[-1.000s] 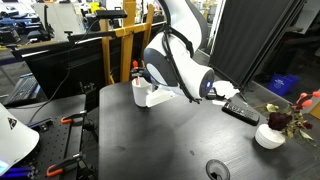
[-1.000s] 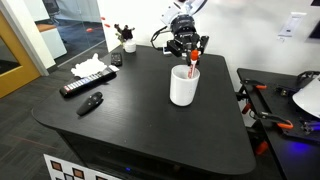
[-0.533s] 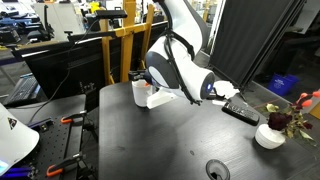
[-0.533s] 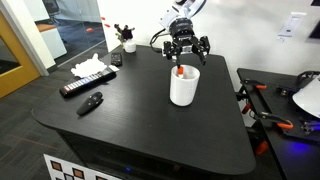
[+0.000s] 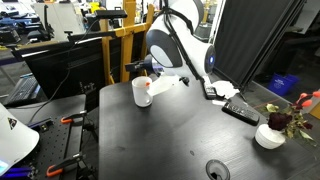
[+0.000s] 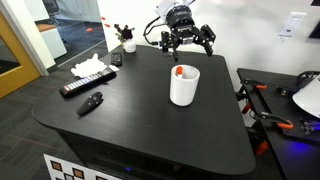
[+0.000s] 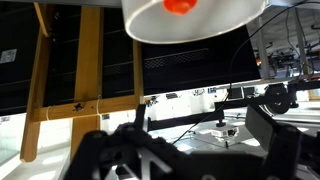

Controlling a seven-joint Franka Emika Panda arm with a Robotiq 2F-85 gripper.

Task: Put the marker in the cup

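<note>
The white cup (image 6: pixel 184 88) stands on the black table, right of its middle. The marker's red-orange cap end (image 6: pixel 179 71) pokes out just above the rim; the rest of it is hidden inside. In both exterior views my gripper (image 6: pixel 188 40) hangs well above and behind the cup, open and empty, with both fingers spread wide. From the opposite side the cup (image 5: pixel 142 93) shows a bit of the marker (image 5: pixel 146 85) at its mouth, below my gripper (image 5: pixel 143 70). In the wrist view the cup (image 7: pixel 215 25) and marker tip (image 7: pixel 181 6) lie at the top edge, far from my gripper (image 7: pixel 190 140).
A black remote (image 6: pixel 88 83), a small black object (image 6: pixel 91 102) and a white cloth (image 6: pixel 90 68) lie toward one side of the table (image 6: pixel 140 125). A white bowl with dark flowers (image 6: pixel 128 44) stands at the far corner. A round black disc (image 5: pixel 218 171) lies near the front edge.
My gripper opened and let go of the marker, which dropped deeper into the cup. The gripper then rose and drew back from the cup.
</note>
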